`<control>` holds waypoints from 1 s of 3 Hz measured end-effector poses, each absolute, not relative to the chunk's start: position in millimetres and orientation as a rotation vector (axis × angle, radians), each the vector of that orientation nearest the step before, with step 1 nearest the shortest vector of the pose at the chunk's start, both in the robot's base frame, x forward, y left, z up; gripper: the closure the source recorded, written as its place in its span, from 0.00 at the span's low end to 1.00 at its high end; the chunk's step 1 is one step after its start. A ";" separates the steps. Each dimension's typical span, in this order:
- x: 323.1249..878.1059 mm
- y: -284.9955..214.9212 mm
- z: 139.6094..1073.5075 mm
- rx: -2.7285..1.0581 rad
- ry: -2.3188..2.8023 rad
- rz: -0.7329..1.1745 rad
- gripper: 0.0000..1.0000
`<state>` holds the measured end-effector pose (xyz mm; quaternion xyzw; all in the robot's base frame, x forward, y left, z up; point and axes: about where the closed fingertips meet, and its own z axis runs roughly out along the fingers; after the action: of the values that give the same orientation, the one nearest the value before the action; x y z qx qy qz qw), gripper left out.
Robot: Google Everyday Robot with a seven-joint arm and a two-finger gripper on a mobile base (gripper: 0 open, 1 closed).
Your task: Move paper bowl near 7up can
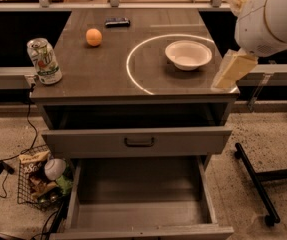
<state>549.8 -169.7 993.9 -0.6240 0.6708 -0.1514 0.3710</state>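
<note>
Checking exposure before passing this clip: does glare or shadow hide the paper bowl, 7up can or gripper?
Camera view: no; dim light, a bright ring curves round the paper bowl without washing it out; the 7up can at left and the gripper at the table's right front corner show plainly.

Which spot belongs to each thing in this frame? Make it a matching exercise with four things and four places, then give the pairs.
Things:
1. paper bowl
2. 7up can
3. orange ball
4. gripper

Places:
A. at the front left corner of the table
B. by the table's front right corner
C. inside the white ring on the table top
D. back left of the table top, near a small dark gadget

Pairs: 1-C, 2-A, 3-D, 4-B
</note>
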 end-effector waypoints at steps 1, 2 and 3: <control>549.8 -169.7 993.9 -1.600 1.720 -0.388 0.00; 560.5 -169.4 982.7 -1.605 1.720 -0.438 0.00; 599.4 -172.0 943.1 -1.683 1.651 -0.530 0.00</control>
<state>599.4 -172.0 943.1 -0.6512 0.6389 -0.2050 0.3547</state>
